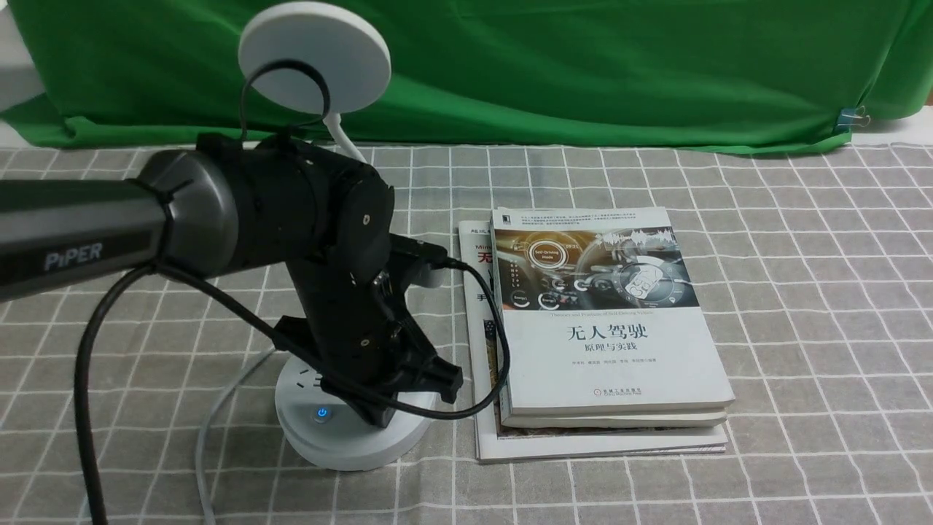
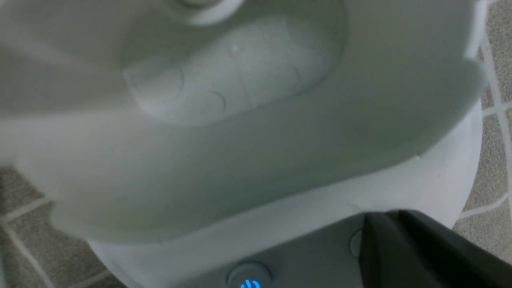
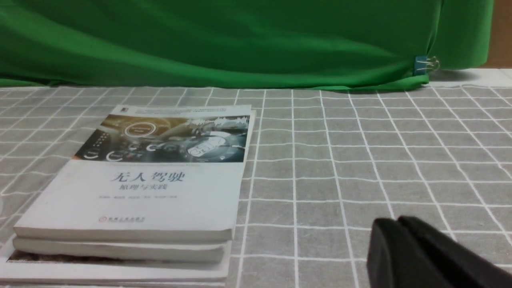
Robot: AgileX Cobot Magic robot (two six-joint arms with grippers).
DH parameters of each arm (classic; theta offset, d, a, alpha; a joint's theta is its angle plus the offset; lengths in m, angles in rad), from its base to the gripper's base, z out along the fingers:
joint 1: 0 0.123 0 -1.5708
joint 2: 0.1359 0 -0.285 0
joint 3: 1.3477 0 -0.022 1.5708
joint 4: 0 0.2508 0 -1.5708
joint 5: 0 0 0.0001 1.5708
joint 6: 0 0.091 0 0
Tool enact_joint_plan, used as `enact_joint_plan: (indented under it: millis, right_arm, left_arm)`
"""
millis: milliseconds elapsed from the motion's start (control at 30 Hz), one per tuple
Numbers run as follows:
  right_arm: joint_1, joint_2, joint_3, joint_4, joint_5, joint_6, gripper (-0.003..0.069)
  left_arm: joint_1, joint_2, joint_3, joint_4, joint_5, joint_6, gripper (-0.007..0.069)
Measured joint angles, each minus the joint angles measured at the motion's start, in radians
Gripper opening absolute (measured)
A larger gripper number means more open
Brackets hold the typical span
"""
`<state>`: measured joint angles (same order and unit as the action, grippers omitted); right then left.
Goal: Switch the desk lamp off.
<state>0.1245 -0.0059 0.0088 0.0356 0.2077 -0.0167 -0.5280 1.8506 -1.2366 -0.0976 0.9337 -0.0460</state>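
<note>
1. Front view: we find the desk lamp [image 1: 353, 453] with its round white base around seven o'clock from the picture's centre and its disc head [image 1: 313, 55] around eleven.
2. We see the left gripper [image 1: 383, 417] angled down over the base, its tips at three o'clock from the blue-lit power button [image 1: 321, 414]. Whether they touch the surface, we cannot tell.
3. Our left jaws are pressed together with nothing pinched between them. In the left wrist view we make out the second button [image 2: 355, 243], partly hidden behind the fingers.
4. The power symbol glows blue in both the front and left wrist views.
5. From the base, we see the grey cord [image 1: 219, 419] at nine o'clock and the stacked books [image 1: 612, 357] between two and three, lying on the grid-patterned cloth [image 1: 824, 328].
6. Our right gripper [image 3: 400, 226] also has its jaws together, holding nothing, well apart from the lamp.
7. Beyond the cloth, toward twelve o'clock, we see a green drape [image 1: 583, 80], with a binder clip [image 1: 851, 117] on it at about two o'clock from the books.
</note>
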Motion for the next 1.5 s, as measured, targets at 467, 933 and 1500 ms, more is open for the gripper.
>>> enact_joint_plan:
  millis: [467,933,1500]
  right_arm:
    - [0.0,0.0,0.0,0.0,0.0,0.0,0.0036]
    - [0.0,0.0,0.0,0.0,0.0,0.0,0.0036]
    - [0.0,0.0,0.0,0.0,0.0,0.0,0.0036]
  left_arm:
    - [-0.002,-0.375,0.325,-0.096,-0.17,0.032,0.0019]
    - [-0.003,-0.907,0.807,-0.102,-0.73,0.066,0.0019]
    - [-0.003,-1.004,0.886,-0.059,-0.833,0.176,0.0019]
